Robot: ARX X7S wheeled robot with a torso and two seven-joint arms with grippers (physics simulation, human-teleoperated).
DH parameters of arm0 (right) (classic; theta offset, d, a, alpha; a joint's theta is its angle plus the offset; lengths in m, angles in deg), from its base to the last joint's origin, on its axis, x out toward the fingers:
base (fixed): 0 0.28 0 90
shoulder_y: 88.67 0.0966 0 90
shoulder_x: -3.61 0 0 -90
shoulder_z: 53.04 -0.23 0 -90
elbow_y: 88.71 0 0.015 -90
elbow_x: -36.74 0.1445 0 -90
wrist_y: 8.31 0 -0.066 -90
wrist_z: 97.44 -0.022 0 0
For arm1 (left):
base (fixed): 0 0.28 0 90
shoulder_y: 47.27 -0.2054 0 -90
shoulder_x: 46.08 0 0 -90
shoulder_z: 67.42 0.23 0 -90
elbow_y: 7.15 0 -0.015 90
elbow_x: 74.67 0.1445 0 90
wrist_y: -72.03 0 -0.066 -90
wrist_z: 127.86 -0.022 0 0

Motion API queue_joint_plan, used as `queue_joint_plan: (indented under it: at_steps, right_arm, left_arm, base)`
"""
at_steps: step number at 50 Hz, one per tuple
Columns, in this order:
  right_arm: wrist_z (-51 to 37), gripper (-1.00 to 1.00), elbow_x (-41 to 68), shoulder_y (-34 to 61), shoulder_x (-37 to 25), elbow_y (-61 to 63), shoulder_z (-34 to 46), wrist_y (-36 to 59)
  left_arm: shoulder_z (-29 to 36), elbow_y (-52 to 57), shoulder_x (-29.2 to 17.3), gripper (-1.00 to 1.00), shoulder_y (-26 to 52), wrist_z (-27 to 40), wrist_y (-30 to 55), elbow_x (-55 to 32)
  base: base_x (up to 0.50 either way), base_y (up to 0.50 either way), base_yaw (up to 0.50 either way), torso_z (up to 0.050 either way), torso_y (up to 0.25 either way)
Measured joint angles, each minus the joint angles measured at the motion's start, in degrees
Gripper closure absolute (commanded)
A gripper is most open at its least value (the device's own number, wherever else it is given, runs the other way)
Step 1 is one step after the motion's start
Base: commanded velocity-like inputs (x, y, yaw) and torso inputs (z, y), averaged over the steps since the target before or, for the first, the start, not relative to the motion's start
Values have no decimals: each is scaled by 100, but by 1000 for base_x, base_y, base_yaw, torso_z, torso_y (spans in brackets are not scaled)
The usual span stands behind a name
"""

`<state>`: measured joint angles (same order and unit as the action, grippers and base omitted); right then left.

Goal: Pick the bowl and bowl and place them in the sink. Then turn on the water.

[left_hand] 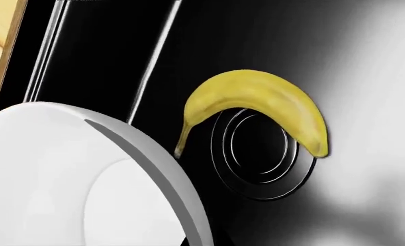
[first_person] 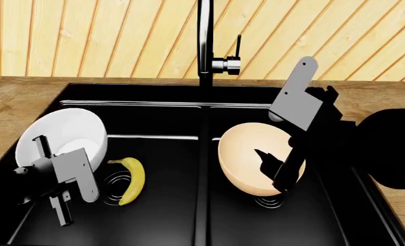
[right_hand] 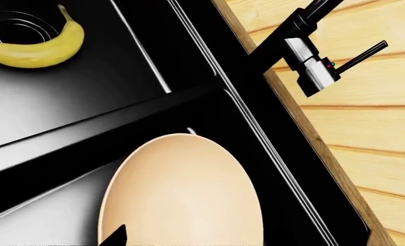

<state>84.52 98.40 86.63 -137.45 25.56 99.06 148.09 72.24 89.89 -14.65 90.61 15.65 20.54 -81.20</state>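
The glossy white bowl (first_person: 69, 134) tilts over the left basin of the black sink (first_person: 204, 154), and my left gripper (first_person: 45, 152) is shut on its near rim. The same bowl (left_hand: 59, 174) fills the lower left of the left wrist view. The peach-tan bowl (first_person: 247, 154) tilts in the right basin above its drain. My right gripper (first_person: 279, 166) is shut on that bowl's right rim, one finger inside. In the right wrist view one black fingertip (right_hand: 114, 237) lies inside the peach bowl (right_hand: 182, 195). The dark faucet (first_person: 204, 41) rises behind the divider.
A yellow banana (first_person: 132, 179) lies over the left basin's ringed drain (left_hand: 260, 154). The faucet's thin lever (first_person: 238, 46) sticks up on its right side. Wooden counter (first_person: 18, 110) surrounds the sink, with a wood-plank wall (first_person: 106, 36) behind.
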Motion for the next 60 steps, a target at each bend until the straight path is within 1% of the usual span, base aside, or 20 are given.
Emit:
queue_joint_plan:
  at_steps: [23, 60]
  right_arm:
    - [-6, -100, 10, 5, 10, -51, 37, 18]
    - [-41, -100, 67, -22, -63, -3, 57, -5]
  left_arm:
    - [196, -476, 211, 100, -190, 48, -248, 98]
    - [311, -616, 230, 100, -465, 148, -365, 112]
  base:
    - [0, 0, 0, 0, 0]
    - [0, 0, 0, 0, 1]
